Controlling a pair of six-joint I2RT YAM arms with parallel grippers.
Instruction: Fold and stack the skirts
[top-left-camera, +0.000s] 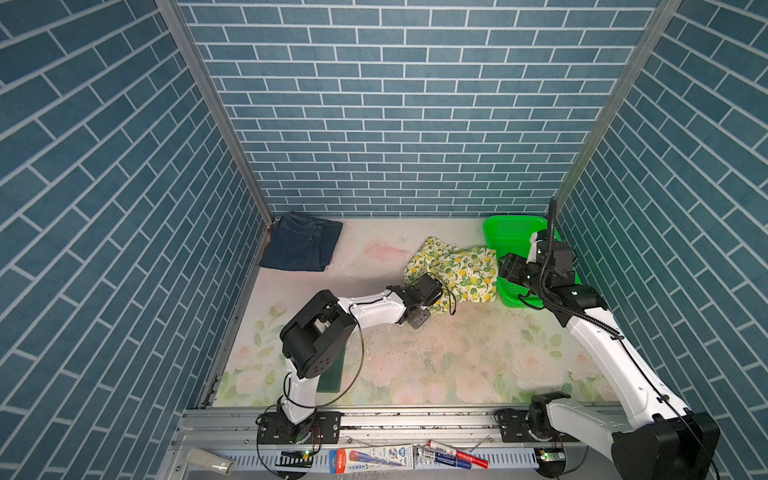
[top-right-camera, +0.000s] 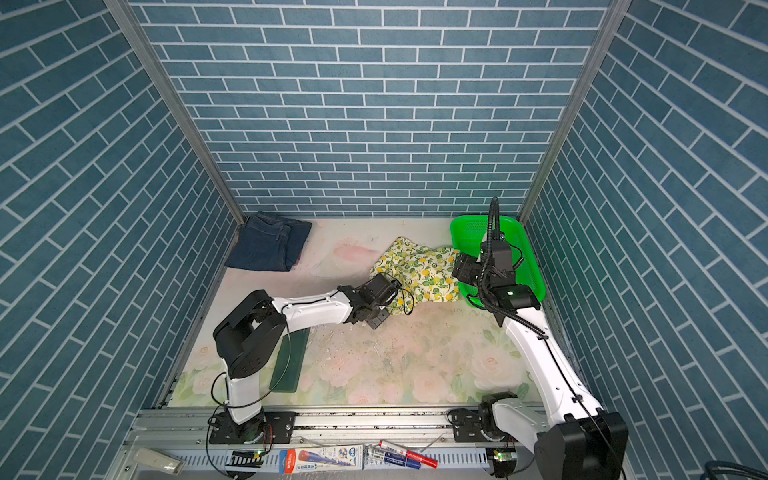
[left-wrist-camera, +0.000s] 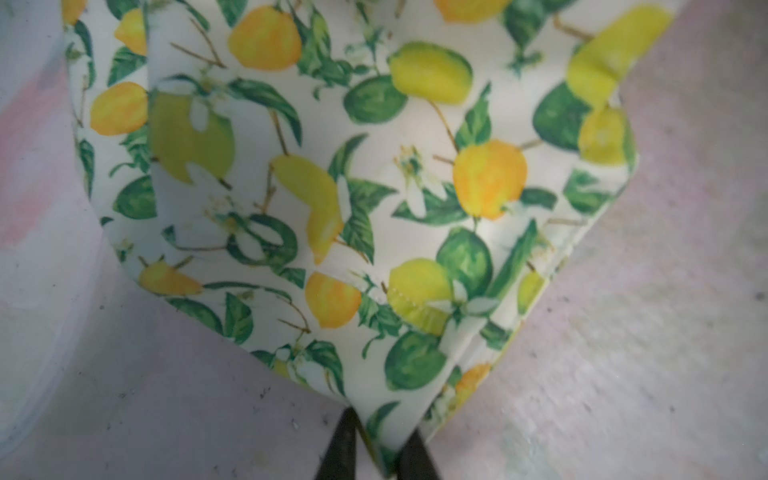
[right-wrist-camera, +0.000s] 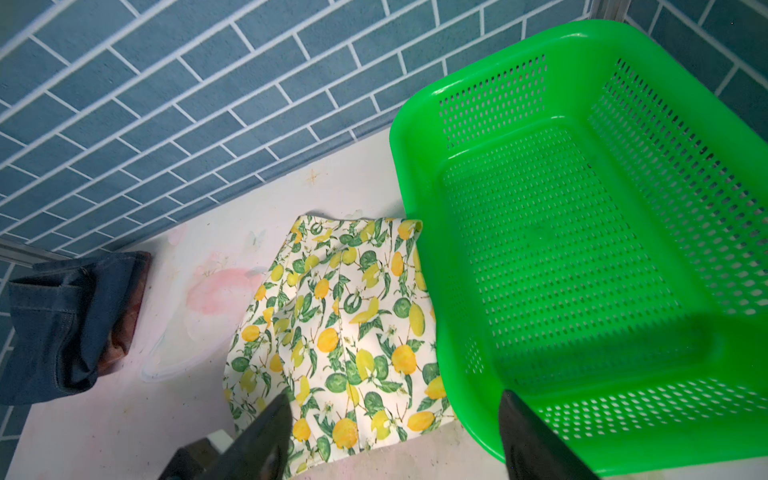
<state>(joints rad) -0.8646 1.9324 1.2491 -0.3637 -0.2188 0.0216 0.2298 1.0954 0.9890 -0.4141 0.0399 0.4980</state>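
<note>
The lemon-print skirt lies rumpled on the bench toward the far right, one edge touching the wall of the green basket. The left jaws are closed tight on the skirt's near corner. The left wrist view shows two dark fingertips pinching the hem, with cloth running up between them. The right jaws stand wide open and hold nothing, hovering above the line where skirt meets basket. The denim skirt sits folded in the far left corner, a strip of the plaid skirt showing beneath it.

The step in hand looks like drawing the lemon skirt out flat before folding. The left arm would do best to pull low and slowly toward the open middle of the bench, so the thin hem does not slip from the pinch and the cloth slides rather than bunches. The right jaws should probably take the corner beside the basket, catching cloth only and not the rim, or the basket may be dragged along. Holding the two corners apart under light tension should give a flat sheet and a clean fold line.
</note>
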